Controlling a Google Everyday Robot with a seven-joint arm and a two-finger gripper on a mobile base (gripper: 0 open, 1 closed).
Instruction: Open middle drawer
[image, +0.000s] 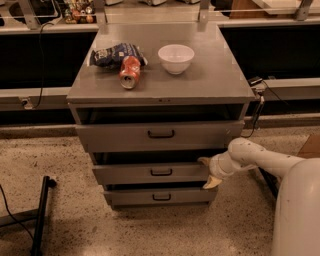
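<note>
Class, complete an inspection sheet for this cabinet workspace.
Surface: grey cabinet top, flat.
Job's things: middle drawer, black bar handle, dark gap above its front.
Clutter: blue snack bag, red can on its side, white bowl upright, all on top.
Grippers: gripper at the middle drawer's right end, jaws apart, one above and one below its front.
Cables: black cable hanging right of the cabinet.
Surroundings: speckled floor, black stand at left.

the middle drawer's (130, 174) right end is taken up by the gripper (208, 173); its handle (161, 172) and the floor (150, 231) in front are left unblocked.
</note>
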